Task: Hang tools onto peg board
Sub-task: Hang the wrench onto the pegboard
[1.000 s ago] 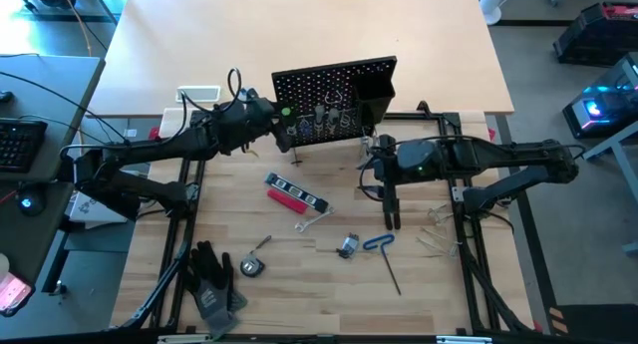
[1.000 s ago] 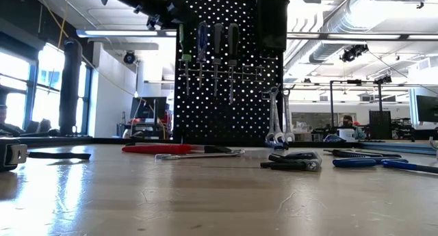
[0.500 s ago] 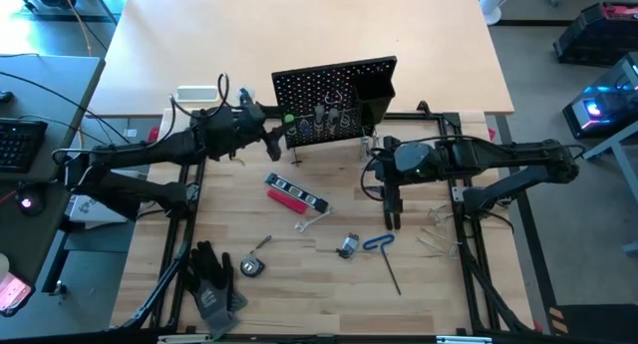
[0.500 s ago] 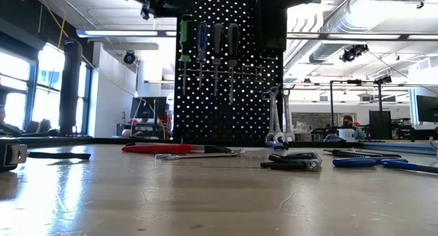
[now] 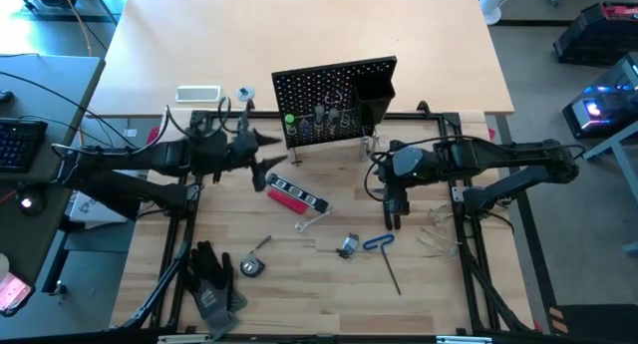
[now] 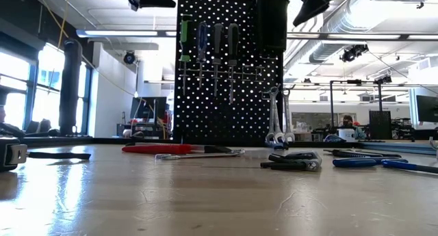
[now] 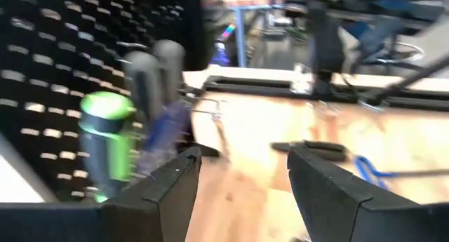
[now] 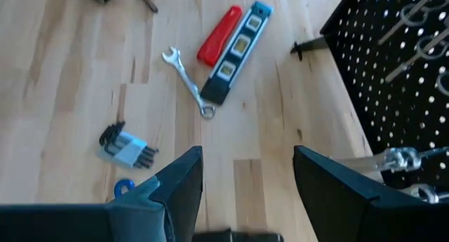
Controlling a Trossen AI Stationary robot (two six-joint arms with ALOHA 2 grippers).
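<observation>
**On the peg board, four screwdrivers hang while both grippers stand empty**

Beside the peg board (image 5: 334, 100), your left gripper (image 5: 267, 153) hovers with its jaws spread wide and nothing between them, just off the green screwdriver (image 5: 289, 122) at the board's left end. Seen from table height, that green screwdriver hangs in the top row with a blue one (image 6: 202, 39) and two black-handled ones (image 6: 225, 39) next to it, while silver wrenches (image 6: 277, 120) hang lower on the board, under the black box bin (image 6: 271, 22).

Your right gripper (image 5: 393, 216) points down over the tabletop (image 5: 329, 284) in front of the board, jaws also wide and empty. Lying loose on the wood are a red-black flat tool (image 5: 295, 194), a wrench (image 5: 313, 220), a hex key set (image 5: 347, 246) and a blue-handled hex key (image 5: 383, 252). Black work gloves (image 5: 212, 279) lie near the front left corner.
</observation>
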